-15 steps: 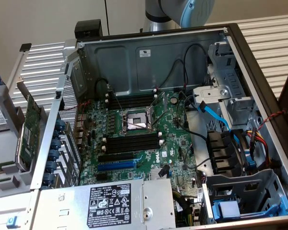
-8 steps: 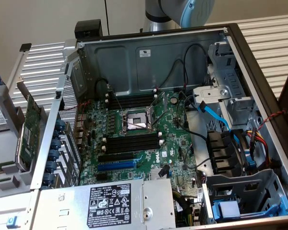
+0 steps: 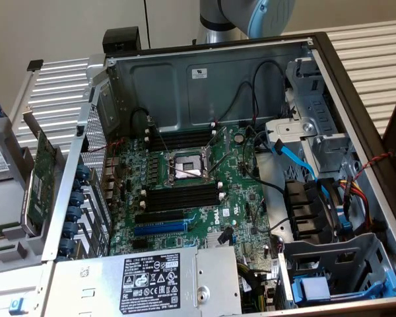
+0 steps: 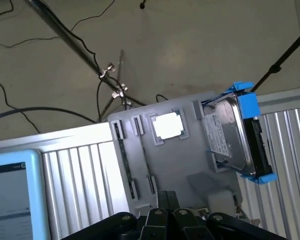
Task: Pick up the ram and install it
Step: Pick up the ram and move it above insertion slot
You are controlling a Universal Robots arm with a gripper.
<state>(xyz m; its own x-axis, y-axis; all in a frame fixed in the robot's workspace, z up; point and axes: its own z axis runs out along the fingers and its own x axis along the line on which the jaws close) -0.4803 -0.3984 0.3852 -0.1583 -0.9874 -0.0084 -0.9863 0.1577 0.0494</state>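
Ram [image 3: 43, 172] is standing on edge in the tray [image 3: 13, 254], beyond the case [image 3: 72, 198] wall at the exterior view's left. In the wrist view, you are hovering above the tray with the gripper [image 4: 168, 200] empty, its jaws pressed together. Spread them, centre along the stick, and keep off the drive [image 4: 230, 135] nearby.

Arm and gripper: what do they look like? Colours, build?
The arm is a silver-grey metal tube ending in a rounded joint with a light blue cap. The gripper is all black, with jointed linkage bars on rounded pivots leading to narrow jaws.
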